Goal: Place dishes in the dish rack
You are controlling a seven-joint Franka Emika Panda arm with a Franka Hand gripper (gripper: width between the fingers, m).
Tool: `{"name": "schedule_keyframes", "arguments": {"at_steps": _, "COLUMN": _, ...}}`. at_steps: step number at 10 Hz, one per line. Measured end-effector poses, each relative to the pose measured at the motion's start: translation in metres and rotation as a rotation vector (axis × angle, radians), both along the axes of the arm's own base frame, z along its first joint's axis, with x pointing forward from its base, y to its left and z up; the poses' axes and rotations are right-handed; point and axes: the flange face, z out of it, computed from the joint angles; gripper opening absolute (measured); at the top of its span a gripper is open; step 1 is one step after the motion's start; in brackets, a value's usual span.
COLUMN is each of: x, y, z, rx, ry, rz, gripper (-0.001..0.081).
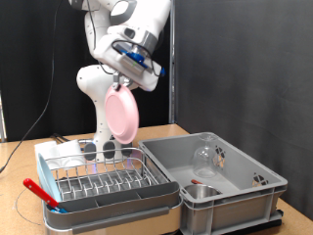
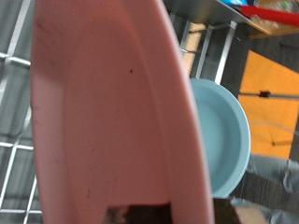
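My gripper [image 1: 123, 82] is shut on the rim of the pink round plate [image 1: 123, 114] and holds it on edge, hanging well above the back of the dish rack [image 1: 103, 182]. The rack is silver wire in a pale tray with a grey rim [image 1: 117, 210]. In the wrist view the pink plate [image 2: 93, 112] fills most of the picture, with rack wires [image 2: 14, 159] below it. The thin red utensil [image 1: 37, 191] lies at the rack's left edge. The clear glass [image 1: 205, 157] and the small steel cup [image 1: 201, 193] stand in the grey bin.
The larger grey plastic bin [image 1: 256, 191] stands to the right of the rack in the exterior view. A pale blue round dish [image 2: 222, 140] shows under the plate in the wrist view. A black curtain hangs behind. The wooden table edge runs at the left.
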Motion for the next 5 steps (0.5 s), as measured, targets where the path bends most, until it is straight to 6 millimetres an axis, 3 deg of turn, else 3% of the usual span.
{"name": "schedule_keyframes", "arguments": {"at_steps": 5, "x": 0.013, "y": -0.069, "z": -0.03, "rx": 0.015, "ry": 0.011, "rz": -0.239, "gripper": 0.0037}}
